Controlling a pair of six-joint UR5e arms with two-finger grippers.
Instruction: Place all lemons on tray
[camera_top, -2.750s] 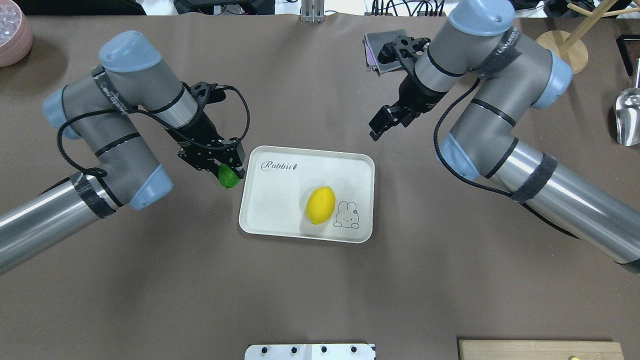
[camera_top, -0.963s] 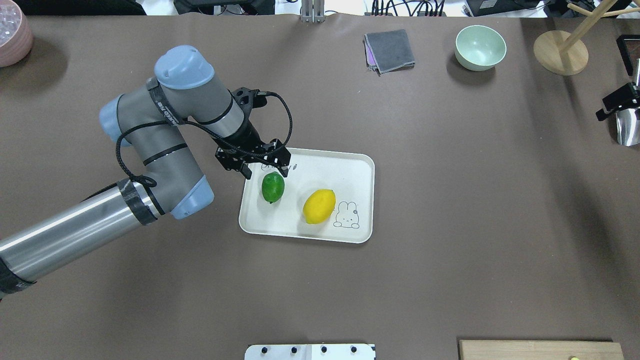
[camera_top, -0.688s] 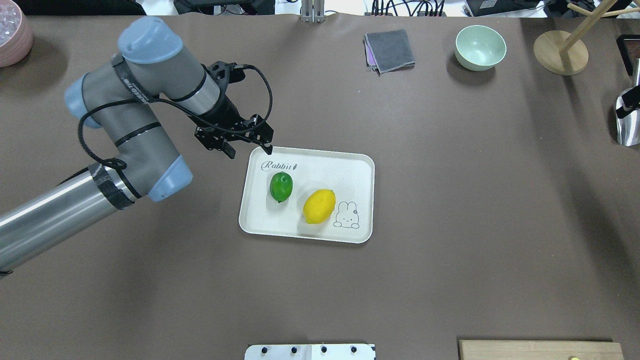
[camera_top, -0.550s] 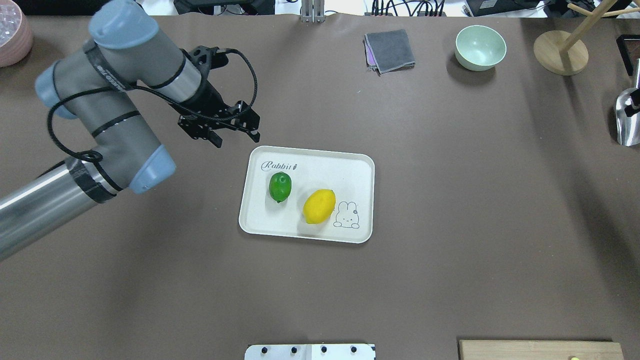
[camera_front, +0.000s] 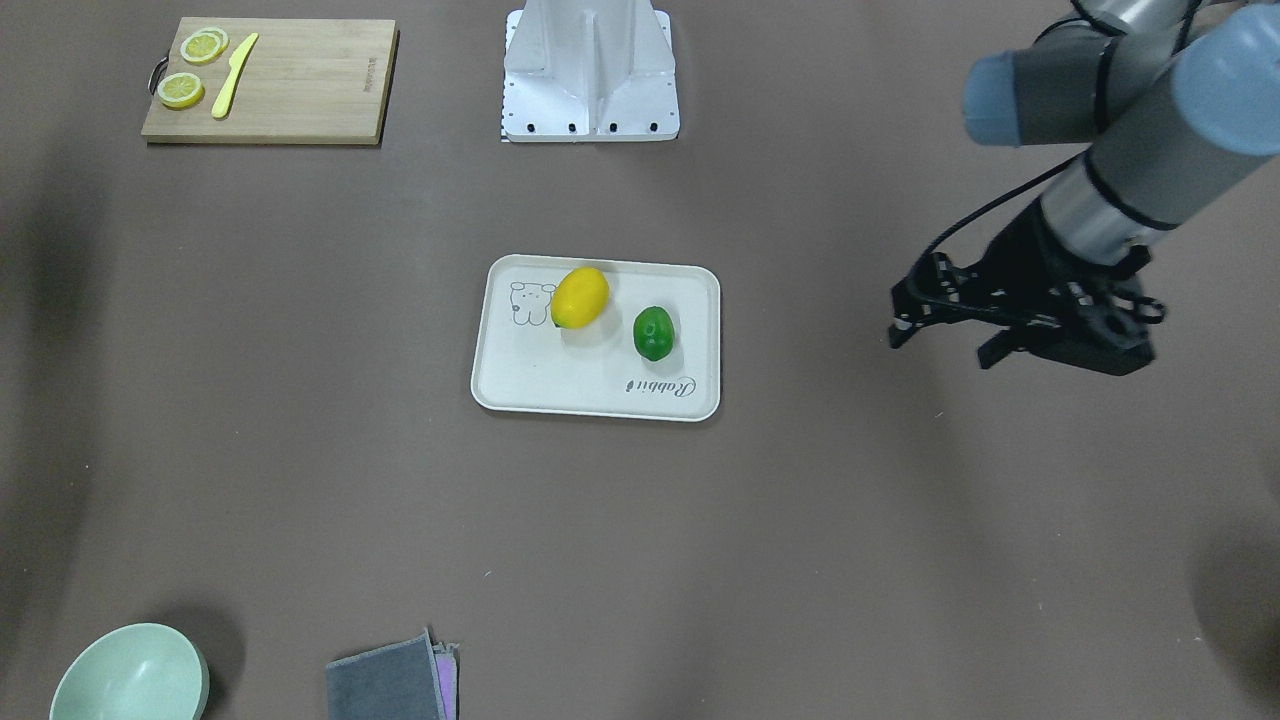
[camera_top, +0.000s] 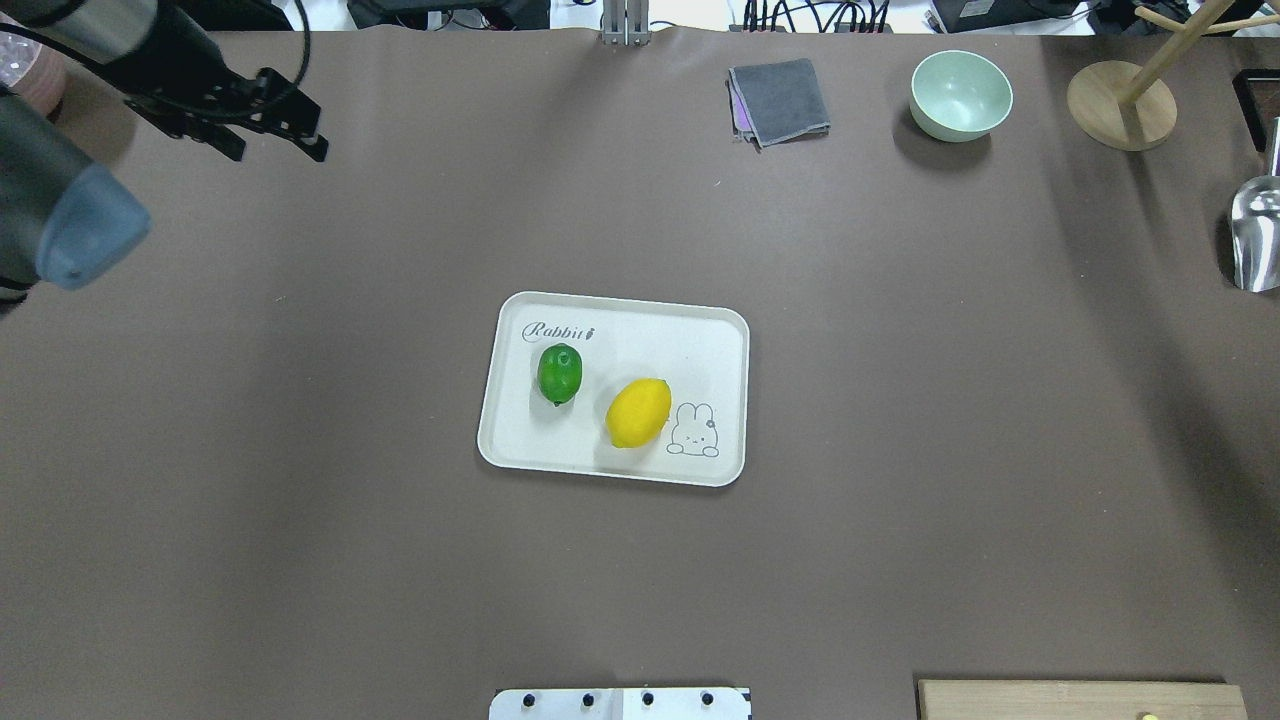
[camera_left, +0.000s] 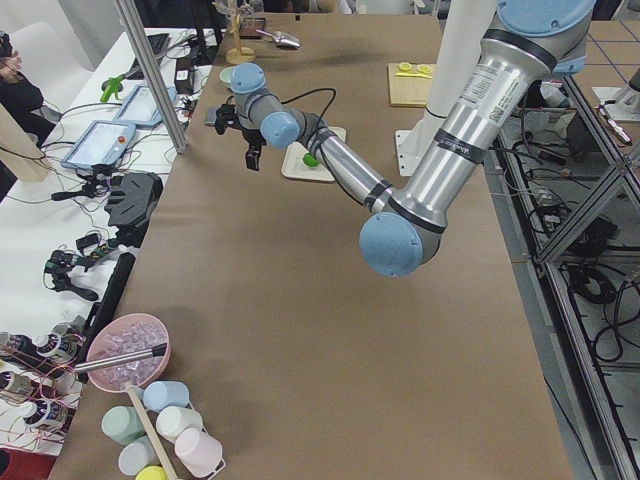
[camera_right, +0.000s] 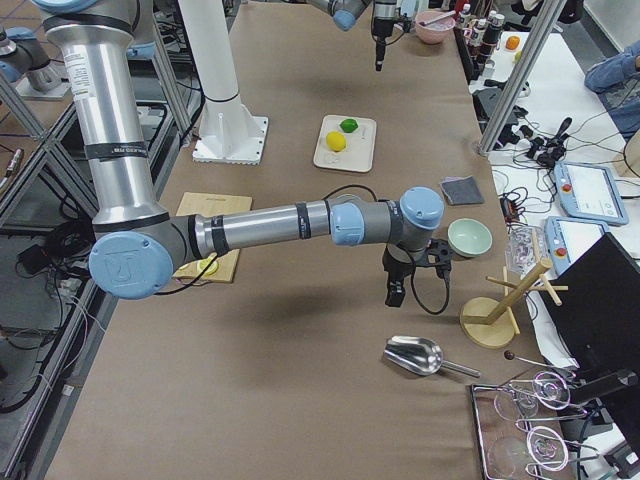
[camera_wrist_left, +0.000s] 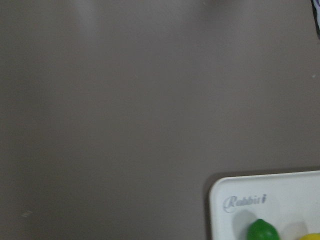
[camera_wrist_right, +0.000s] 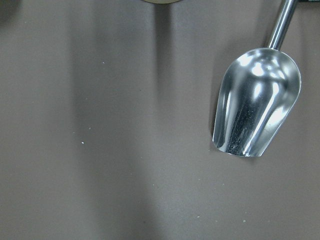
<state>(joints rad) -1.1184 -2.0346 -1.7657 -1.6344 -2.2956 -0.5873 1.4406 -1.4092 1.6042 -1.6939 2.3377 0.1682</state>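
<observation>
The cream tray (camera_top: 640, 335) lies mid-table, also in the front view (camera_front: 560, 385). The yellow lemon (camera_top: 638, 412) and the green lemon (camera_top: 560, 373) both rest on it, side by side and apart; they also show in the front view as yellow lemon (camera_front: 580, 297) and green lemon (camera_front: 654, 333). My left gripper (camera_top: 277, 150) is open and empty, raised at the far left of the table, well away from the tray; it also shows in the front view (camera_front: 940, 348). My right gripper (camera_right: 395, 290) shows only in the exterior right view, near the scoop; it is open and empty.
A metal scoop (camera_top: 1256, 235) lies at the right edge. A mint bowl (camera_top: 961, 95), a folded grey cloth (camera_top: 779, 101) and a wooden stand (camera_top: 1120, 103) sit along the far side. A cutting board (camera_front: 290, 85) with lemon slices and a yellow knife lies near the robot base (camera_front: 590, 70).
My left gripper opened and left the green lemon on the tray, then rose and drew back to the far left. The right arm swung out of the overhead view to the right.
</observation>
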